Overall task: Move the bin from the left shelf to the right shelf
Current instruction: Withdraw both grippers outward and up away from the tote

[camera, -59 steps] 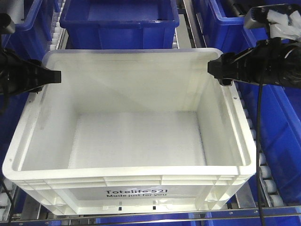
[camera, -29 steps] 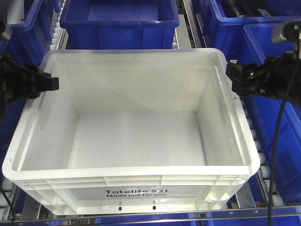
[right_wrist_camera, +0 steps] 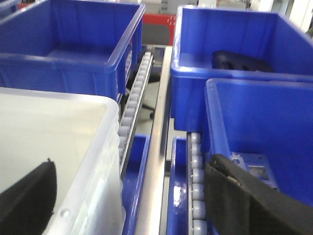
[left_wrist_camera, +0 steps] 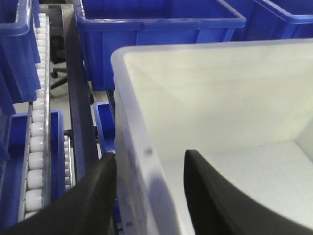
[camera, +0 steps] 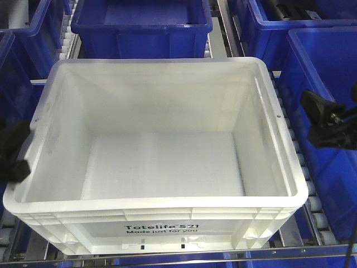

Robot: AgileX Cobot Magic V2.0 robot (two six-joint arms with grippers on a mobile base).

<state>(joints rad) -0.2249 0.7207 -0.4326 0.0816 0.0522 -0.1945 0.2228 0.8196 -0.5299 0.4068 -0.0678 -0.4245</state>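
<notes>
Since a second ago both arms have pulled back from the far corners of the bin (camera: 162, 167). Then, the dark claws sat at the rim's upper left and upper right corners; half a second ago they had slid outward. The left claw (camera: 14, 153) shows only as a black mass at the front view's left edge, low beside the bin's left wall. The right claw (camera: 326, 120) lies to the right of the bin, over a blue bin (camera: 329, 61). The bin itself has not shifted.

Bin: large white rectangular tote of smooth, slightly translucent plastic, thick rolled rim, ribbed outer front wall with black print reading "Totelife 521". The inside holds nothing and the floor looks faintly grainy. It sits on a roller-conveyor shelf, white rollers (camera: 312, 206) showing along its right side, metal rails at the front.

Left wrist view: the left claw (left_wrist_camera: 149, 196) stands open, its two black curved fingers (left_wrist_camera: 93, 200) straddling the bin's (left_wrist_camera: 210, 112) left wall, one outside, one inside. Whether they touch the wall I cannot tell.

Right wrist view: the right claw (right_wrist_camera: 129, 200) is open wide, one black finger (right_wrist_camera: 27, 200) in front of the bin's (right_wrist_camera: 54, 127) corner, the other out over the rollers (right_wrist_camera: 198, 196) and blue bin (right_wrist_camera: 254, 122) to the right.

Surroundings: glossy dark blue bins (camera: 142, 22), hard plastic with flanged rims, behind and on both sides.
</notes>
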